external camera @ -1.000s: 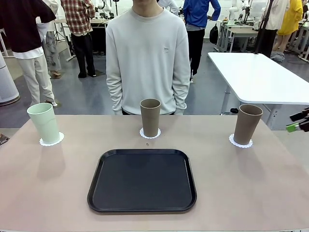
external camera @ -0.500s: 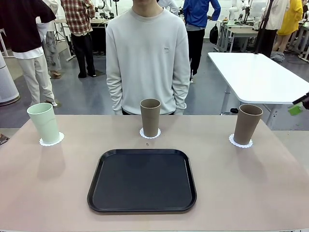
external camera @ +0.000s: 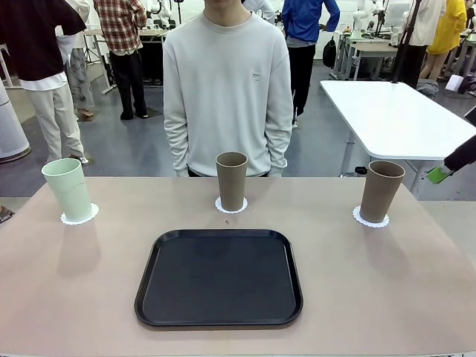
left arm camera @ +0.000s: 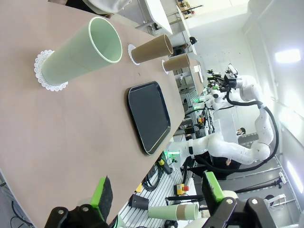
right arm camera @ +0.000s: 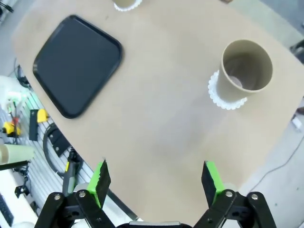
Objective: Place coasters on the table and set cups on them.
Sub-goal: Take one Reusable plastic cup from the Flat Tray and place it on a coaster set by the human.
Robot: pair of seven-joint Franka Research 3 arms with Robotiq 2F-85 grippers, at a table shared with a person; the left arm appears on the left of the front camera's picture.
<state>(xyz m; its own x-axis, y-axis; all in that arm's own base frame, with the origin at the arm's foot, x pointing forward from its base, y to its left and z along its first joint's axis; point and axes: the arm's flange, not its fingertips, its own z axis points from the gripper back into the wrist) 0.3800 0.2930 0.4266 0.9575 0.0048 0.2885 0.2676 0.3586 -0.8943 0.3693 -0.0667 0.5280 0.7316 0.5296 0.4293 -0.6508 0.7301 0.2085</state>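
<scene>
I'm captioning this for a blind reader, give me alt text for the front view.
Three cups, a mint cup and two brown cups, each stand on a white coaster along the table's far side. An empty black tray lies nearer, a person behind.

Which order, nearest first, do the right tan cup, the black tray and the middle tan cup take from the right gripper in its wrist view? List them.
From the right gripper:
1. Right tan cup, upper right on its doily.
2. Black tray, upper left.
3. Middle tan cup, top edge.
</scene>
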